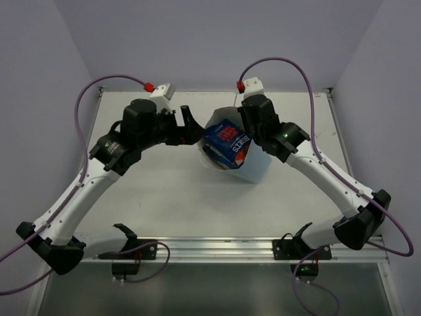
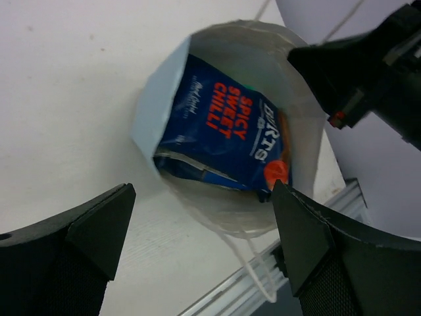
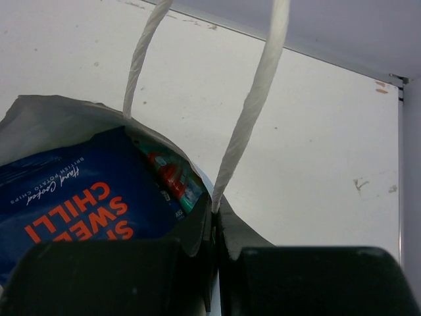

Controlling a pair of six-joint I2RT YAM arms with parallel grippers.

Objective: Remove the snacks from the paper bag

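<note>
The left gripper [image 1: 191, 126] is held spread wide with nothing between its fingers. It is in motion just short of the paper bag [image 1: 253, 168], which is found at its 3 o'clock in the top view, near the middle of the table [image 1: 164, 197]. In the left wrist view the bag's rounded white mouth is framed between the two dark fingers [image 2: 99, 230] and is apart from both.

A dark blue packet [image 1: 227, 143] printed "SPICY SWEET CHILLI" in red is lodged in that mouth, and most of the opening is filled by it. A teal packet [image 3: 172, 176] is wedged at its 3 o'clock in the right wrist view, with only a corner shown. Anything deeper inside is hidden by the blue packet.

The right gripper [image 3: 216, 245] is clamped on the bag's rim, at the bag's 12 o'clock in the top view, right where a white cord handle [image 3: 250, 112] is rooted. From above, its fingertips are covered by its own wrist.

Purple cables [image 1: 82, 125] are looped over both arms. A metal rail [image 1: 217, 247] is set along the table's 6 o'clock edge.
</note>
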